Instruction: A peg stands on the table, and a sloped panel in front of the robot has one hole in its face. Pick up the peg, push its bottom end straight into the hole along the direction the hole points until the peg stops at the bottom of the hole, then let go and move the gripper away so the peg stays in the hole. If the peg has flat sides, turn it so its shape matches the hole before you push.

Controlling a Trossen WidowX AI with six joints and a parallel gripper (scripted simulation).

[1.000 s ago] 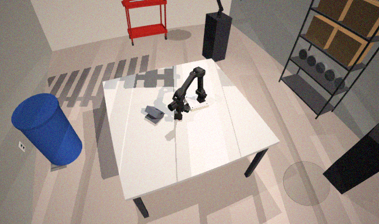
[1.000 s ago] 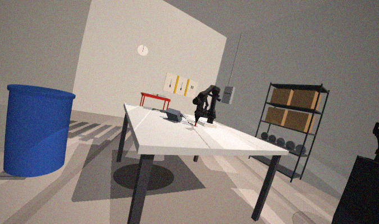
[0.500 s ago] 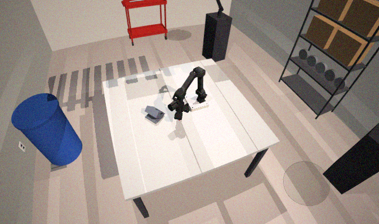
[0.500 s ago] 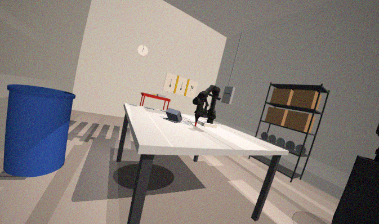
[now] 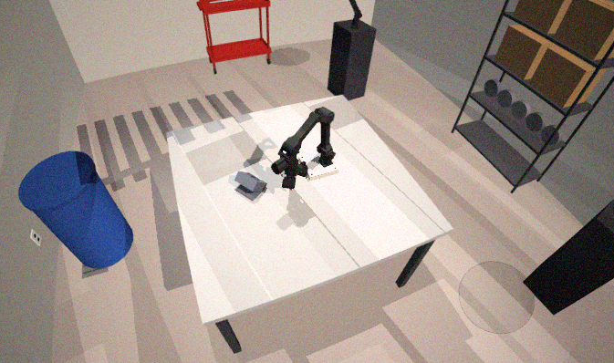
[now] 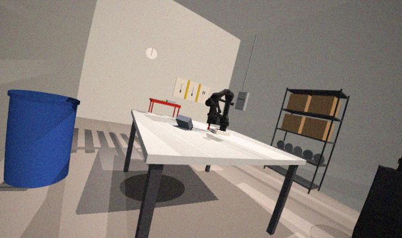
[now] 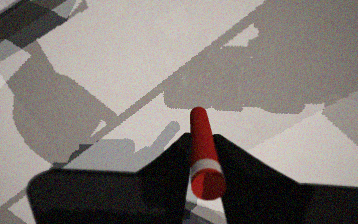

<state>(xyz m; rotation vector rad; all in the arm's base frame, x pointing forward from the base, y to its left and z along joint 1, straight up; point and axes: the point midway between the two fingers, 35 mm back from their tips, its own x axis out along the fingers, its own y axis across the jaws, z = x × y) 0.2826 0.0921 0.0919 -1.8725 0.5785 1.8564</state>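
Gripper [image 5: 290,186] [image 6: 209,124] [image 7: 201,140]: black, with tapering fingers, closed around peg; peg [image 6: 208,127] [image 7: 205,155]: slim red cylinder, smooth, round in section, with pale grey band near its flat round end, held between fingertips above table; sloped block [image 5: 250,184] [image 6: 184,122]: blue-grey, flat-faced, tilted, on table beside gripper, hole not discernible; table [image 5: 258,255] [image 6: 181,146]: white rectangular top, dark straight legs; bin [image 5: 82,210] [image 6: 40,140]: blue, round, near table

Slim red peg [image 5: 291,189] [image 6: 208,127] [image 7: 202,137], pale band near one end, gripped; grey sloped panel [image 5: 251,181] [image 6: 184,122] nearby
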